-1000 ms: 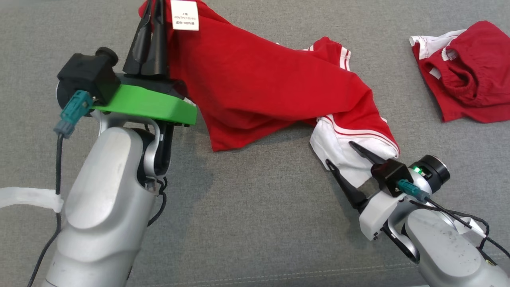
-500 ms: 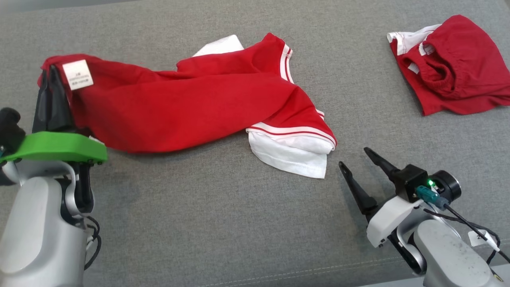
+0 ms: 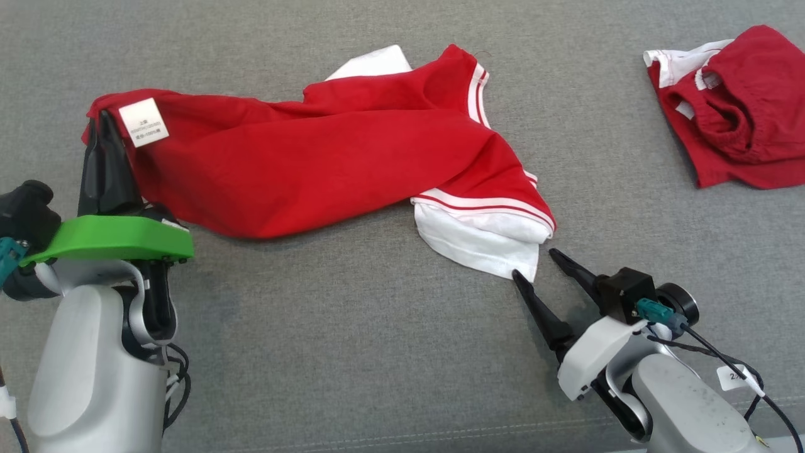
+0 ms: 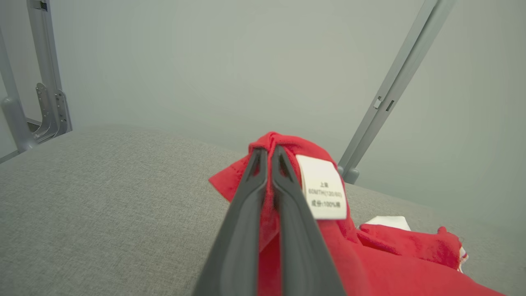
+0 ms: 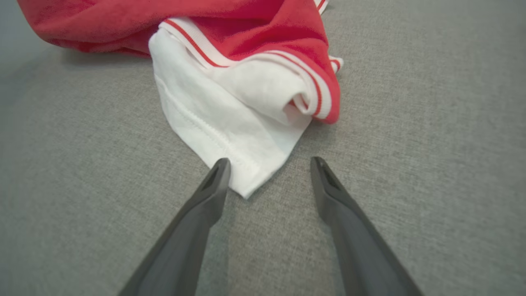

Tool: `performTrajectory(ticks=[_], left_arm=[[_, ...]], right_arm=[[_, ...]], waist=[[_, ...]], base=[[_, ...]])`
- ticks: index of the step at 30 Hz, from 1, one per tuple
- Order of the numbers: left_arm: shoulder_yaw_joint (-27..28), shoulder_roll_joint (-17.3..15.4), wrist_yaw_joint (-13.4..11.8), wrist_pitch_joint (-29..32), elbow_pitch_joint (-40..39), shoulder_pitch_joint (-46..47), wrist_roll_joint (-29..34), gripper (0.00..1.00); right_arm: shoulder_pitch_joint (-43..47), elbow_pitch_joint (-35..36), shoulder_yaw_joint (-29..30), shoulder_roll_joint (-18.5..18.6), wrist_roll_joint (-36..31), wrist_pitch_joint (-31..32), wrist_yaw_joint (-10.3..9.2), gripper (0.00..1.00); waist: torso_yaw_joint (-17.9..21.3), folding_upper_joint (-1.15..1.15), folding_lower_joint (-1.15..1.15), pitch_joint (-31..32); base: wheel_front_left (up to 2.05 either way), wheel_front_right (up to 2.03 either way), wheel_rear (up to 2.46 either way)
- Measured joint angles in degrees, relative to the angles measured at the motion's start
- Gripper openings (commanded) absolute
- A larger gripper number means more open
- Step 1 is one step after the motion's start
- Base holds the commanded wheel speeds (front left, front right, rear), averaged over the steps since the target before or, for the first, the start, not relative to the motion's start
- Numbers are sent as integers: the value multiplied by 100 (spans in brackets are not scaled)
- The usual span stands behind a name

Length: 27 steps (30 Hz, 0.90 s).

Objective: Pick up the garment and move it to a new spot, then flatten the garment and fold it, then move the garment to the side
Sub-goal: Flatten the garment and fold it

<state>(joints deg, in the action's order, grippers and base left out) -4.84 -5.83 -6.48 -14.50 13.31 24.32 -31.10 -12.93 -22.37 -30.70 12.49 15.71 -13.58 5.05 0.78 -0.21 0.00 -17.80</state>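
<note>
- While pinched and lifted at one end, otherwise down on the desk [image 3: 377, 352]: a red garment [image 3: 327, 157] with white trim, spread across the middle and reaching closer to the left edge than to the right.
- Long axis roughly parallel to the near edge, from the raised corner at the left to a bunched white flap [image 3: 478, 245] at the right. One more red-and-white lobe pointing toward the far edge.
- Just beside the clamped spot, a white care label [image 3: 144, 122], printed side up.
- At that raised corner, the left gripper [image 3: 100, 126]: fingers pressed together on a fold of red cloth, holding it clear of the desk, with the rest sagging away toward the right.
- Toward the near right corner, the right gripper [image 3: 534, 263]: fingers spread wide, gripping nothing, low over the desk and aimed at the white flap.
- In the right wrist view, the flap's lowest corner lying just between the two tips; touching the left finger or only beside it, cannot tell.
- Judged to be the flattening stage: one end secured, the opposite end not yet taken.
- Free end straight ahead of the right fingers and well apart from the left, so nearer the right arm; likely a matter of closing on that white corner and drawing it toward the right edge, along the long axis.
- Possible snag: catching only the top layer of the bunched flap.
- Well apart, near the far right corner: a second garment [image 3: 729, 107], crumpled, touched by neither gripper.
</note>
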Motion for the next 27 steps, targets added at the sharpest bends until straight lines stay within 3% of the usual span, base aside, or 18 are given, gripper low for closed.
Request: performTrajectory(ticks=[1, 2, 3, 4, 10, 14, 19, 27], left_arm=[[-81, 77, 49, -1, -30, -1, 3, 0], [-120, 125, 112, 0, -29, -11, 12, 0], [-107, 123, 145, 0, -29, -25, 16, 0], [49, 112, 155, 0, -37, -204, 35, 0], [288, 77, 301, 0, -176, -318, 59, 0], [442, 52, 354, 0, -356, -354, 58, 0], [646, -57, 432, -1, -680, -355, 62, 0], [665, -124, 558, -1, -1227, -354, 123, 0]], right_arm=[[-103, -176, -13, 2, 10, 27, 2, 87], [-203, -301, -18, 5, 10, 35, 24, 46], [-226, -324, -26, 2, 10, 34, 43, 35], [-363, -387, -169, -48, 8, 33, 69, 0], [-551, 147, 318, -132, 231, -58, 92, 0], [-865, 917, 954, 59, 383, -103, 73, 0], [-1210, 2237, 1830, 300, 404, -102, -112, 0], [-1222, 3442, 2396, 390, 379, -108, -110, 0]], waist=[[-114, 0, 0, -32], [-279, 0, 0, -65], [-319, 0, 0, -70], [-411, 0, 0, -58], [-323, 0, 0, 44], [-220, 0, 0, 145], [-78, 0, 0, 305], [104, 0, 0, 603]], base=[[0, 0, 0], [0, 0, 0], [0, 0, 0], [0, 0, 0], [0, 0, 0], [0, 0, 0], [0, 0, 0], [0, 0, 0]])
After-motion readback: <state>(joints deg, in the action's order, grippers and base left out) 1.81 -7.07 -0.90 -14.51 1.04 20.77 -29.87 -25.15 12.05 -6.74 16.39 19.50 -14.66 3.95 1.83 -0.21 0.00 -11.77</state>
